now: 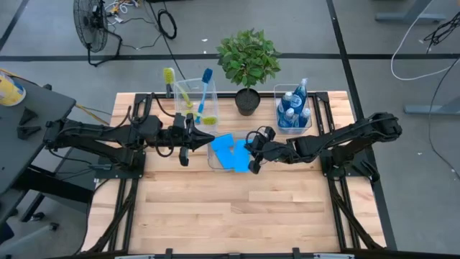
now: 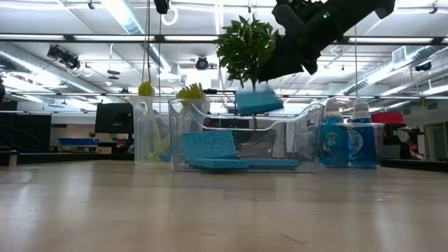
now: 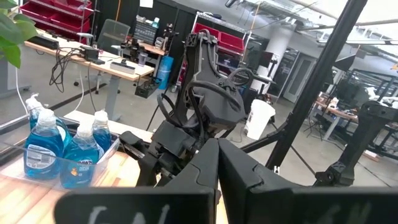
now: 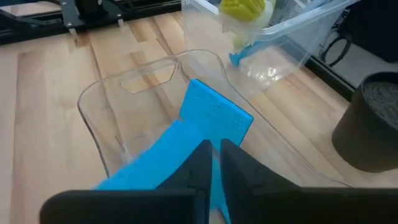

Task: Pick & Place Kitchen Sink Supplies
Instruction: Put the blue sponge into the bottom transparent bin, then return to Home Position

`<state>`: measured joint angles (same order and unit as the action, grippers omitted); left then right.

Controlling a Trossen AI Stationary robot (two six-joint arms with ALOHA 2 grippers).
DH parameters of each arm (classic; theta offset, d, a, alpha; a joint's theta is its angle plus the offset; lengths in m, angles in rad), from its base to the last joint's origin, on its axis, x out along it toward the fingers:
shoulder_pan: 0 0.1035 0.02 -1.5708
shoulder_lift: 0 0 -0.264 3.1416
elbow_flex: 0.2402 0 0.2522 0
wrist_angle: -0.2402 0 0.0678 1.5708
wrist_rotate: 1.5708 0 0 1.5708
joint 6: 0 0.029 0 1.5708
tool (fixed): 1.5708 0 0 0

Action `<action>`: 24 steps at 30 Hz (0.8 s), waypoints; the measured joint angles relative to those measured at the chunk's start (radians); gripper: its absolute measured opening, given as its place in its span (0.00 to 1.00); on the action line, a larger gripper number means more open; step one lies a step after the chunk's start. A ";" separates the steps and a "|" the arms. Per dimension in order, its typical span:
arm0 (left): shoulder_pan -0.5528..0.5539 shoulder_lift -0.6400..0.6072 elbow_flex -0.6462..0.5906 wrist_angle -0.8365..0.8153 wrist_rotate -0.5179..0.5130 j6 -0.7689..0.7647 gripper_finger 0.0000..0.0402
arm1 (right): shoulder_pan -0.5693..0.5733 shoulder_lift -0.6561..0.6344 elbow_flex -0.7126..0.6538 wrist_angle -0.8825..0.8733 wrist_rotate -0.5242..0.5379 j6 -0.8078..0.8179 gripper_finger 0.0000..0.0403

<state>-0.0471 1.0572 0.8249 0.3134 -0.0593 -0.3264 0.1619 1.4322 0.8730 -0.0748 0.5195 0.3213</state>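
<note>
My right gripper [image 1: 251,160] reaches in from the table's right, letting a blue sponge [image 2: 258,102] drop into the clear bin [image 2: 301,133] at the table's middle. In that bin one more sponge [image 2: 208,146] leans on edge and another [image 2: 245,163] lies flat on its floor. Long-handled brushes [image 1: 188,95] stand bristle-end up in a tall clear bin at the back. Blue-liquid bottles [image 1: 293,109] stand in a bin at the back right. My left gripper [image 1: 205,137] hovers shut beside the middle bin's left side, holding nothing. My right gripper holds nothing between its two fingers. The fingers slant down from the table's right. The sponge falls free below the fingers, close to level.
A green potted plant [image 1: 248,61] stands at the back between the brush bin and the bottle bin [image 1: 277,108]. Bare wooden table [image 1: 237,216] stretches toward the near edge. The two arms face each other across the middle bin.
</note>
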 joint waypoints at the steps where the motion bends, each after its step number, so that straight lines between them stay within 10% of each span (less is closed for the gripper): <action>1: 0.000 0.000 0.000 0.000 0.000 0.000 0.03 | 0.000 0.000 0.000 0.000 0.005 0.007 0.10; 14: 0.000 0.000 0.000 -0.002 0.000 -0.001 0.03 | 0.000 -0.008 0.000 0.018 -0.132 0.004 0.38; 24: 0.000 0.000 0.000 -0.004 0.000 -0.002 0.03 | 0.003 -0.058 -0.001 0.036 -0.225 -0.046 0.19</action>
<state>-0.0471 1.0571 0.8249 0.3092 -0.0593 -0.3285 0.1650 1.3740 0.8722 -0.0388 0.2946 0.2751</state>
